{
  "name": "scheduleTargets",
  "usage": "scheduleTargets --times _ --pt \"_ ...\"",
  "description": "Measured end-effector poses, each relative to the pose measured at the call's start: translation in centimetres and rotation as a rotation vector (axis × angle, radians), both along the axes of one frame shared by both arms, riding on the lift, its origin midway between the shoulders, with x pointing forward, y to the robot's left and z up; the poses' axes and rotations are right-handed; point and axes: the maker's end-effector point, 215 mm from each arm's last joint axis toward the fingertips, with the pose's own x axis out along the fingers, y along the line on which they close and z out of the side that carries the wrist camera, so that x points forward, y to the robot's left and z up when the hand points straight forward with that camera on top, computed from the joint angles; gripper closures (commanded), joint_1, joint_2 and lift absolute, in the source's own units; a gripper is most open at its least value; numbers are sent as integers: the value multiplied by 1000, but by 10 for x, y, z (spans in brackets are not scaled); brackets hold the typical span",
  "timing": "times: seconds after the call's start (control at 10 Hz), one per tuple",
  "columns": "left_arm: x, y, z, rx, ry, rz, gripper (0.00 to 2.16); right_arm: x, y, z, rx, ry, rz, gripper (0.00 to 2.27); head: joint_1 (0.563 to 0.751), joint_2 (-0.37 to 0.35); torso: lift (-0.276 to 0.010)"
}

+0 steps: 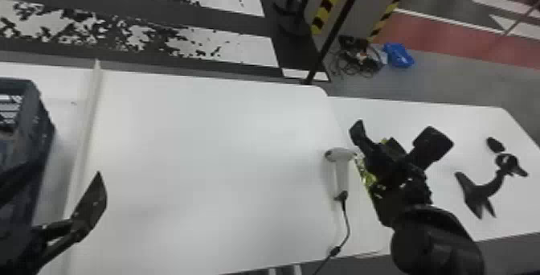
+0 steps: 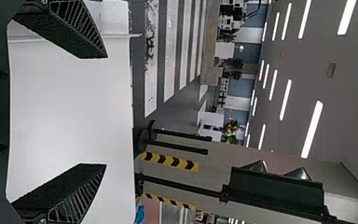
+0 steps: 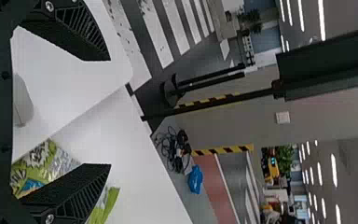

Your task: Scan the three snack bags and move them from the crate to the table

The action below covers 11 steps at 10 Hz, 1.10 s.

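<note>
In the head view my left gripper [image 1: 66, 173] is beside the dark crate [image 1: 42, 121] at the left edge; the left wrist view shows this gripper [image 2: 106, 111] open above white table, nothing between its fingers. My right gripper [image 1: 394, 130] stands over the right part of the table [image 1: 474, 121]. Seen from its wrist, this gripper [image 3: 110, 112] is open and empty. A green and silver snack bag [image 1: 366, 175] lies under it, partly covered; in the right wrist view the bag [image 3: 39, 163] shows behind one finger. The white scanner [image 1: 341, 169] is just left of the bag.
A raised pale edge [image 1: 86, 129] runs along the table between crate and middle. The scanner's black cable [image 1: 346, 230] trails to the front edge. Black odd-shaped objects [image 1: 480, 191] lie on the far right of the table. A black pole [image 1: 333, 33] stands behind it.
</note>
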Motion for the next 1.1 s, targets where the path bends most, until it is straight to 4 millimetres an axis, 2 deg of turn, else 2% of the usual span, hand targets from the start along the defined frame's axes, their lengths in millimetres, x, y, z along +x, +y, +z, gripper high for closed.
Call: scheduleTargets --times 0.1,0.2,0.4,0.5,0.7,1.0,1.1 --pt "1 0 0 1 0 1 29 3 56 7 -33 1 96 80 695 -350 -62" --pt "1 0 2 1 -2 4 29 2 107 11 -69 2 179 83 695 -295 -62" --pt "3 3 0 2 3 13 29 -17 191 16 -115 -24 291 83 695 -170 -62" --pt "3 5 -4 0 14 23 29 -33 224 16 -127 -51 333 83 695 -116 -62" --pt "6 9 -9 0 24 42 29 -62 263 18 -138 -104 378 83 695 -59 -62" --pt "10 28 -9 -19 35 99 29 -92 270 8 -125 -116 382 83 695 -24 -62" --pt "12 37 1 -19 30 122 29 -97 274 3 -118 -128 384 83 695 -3 -62"
